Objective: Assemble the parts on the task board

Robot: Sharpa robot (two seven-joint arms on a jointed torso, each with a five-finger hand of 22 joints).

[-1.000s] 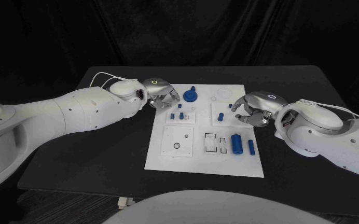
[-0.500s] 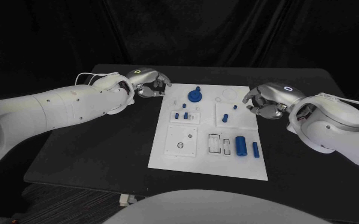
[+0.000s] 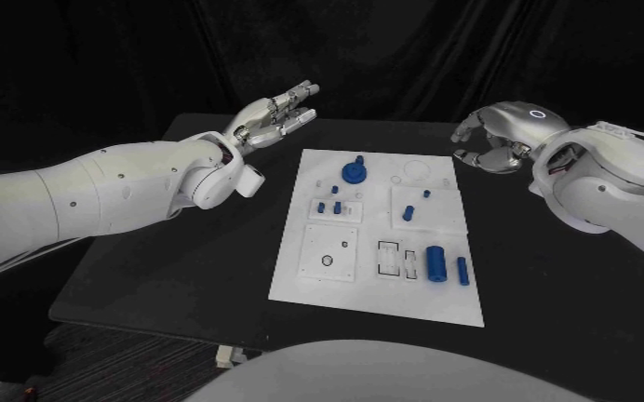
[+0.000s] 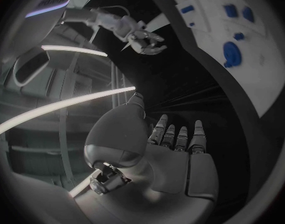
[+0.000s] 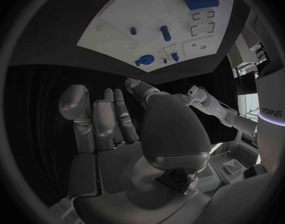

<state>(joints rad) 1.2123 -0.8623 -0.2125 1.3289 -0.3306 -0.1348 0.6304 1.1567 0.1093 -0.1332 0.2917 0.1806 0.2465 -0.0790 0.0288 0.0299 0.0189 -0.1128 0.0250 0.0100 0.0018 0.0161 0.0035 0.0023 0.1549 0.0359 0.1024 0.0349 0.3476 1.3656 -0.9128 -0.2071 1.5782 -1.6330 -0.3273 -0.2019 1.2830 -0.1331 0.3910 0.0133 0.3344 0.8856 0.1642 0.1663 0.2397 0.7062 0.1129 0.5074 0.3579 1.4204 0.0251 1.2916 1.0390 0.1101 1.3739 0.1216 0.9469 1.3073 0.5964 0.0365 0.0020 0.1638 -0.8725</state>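
Hands lifted, we hold both arms clear of the task board [image 3: 312, 276], which lies in the middle of the black table [image 3: 201, 244]. Our left hand [image 3: 275, 113] hangs above the table's far left corner, at about ten o'clock from the board, fingers straight, slightly apart, palm empty. Our right hand [image 3: 494, 141] hovers off the board's far right corner, at about two o'clock, fingers loosely curved and apart, holding nothing that we can see. In the right wrist view that hand [image 5: 127, 134] shows bent, empty fingers with the board [image 5: 117, 30] beyond them. We judge both hands are raised this way to leave the board unobstructed, either before a first reach or between steps.

On the board, a round blue part with a peg [image 3: 353, 172] stands at twelve o'clock. Small blue pegs [image 3: 328, 207] stand just below it toward the centre, and another small peg [image 3: 409, 213] stands to their right. A thick blue cylinder [image 3: 434, 263] and a thinner blue bar [image 3: 462, 271] lie side by side at about four o'clock, beside empty rectangular slots [image 3: 392, 259]. Those two look like the unassembled pieces.

Black curtain [image 3: 376, 30] surrounds the table on the far side.
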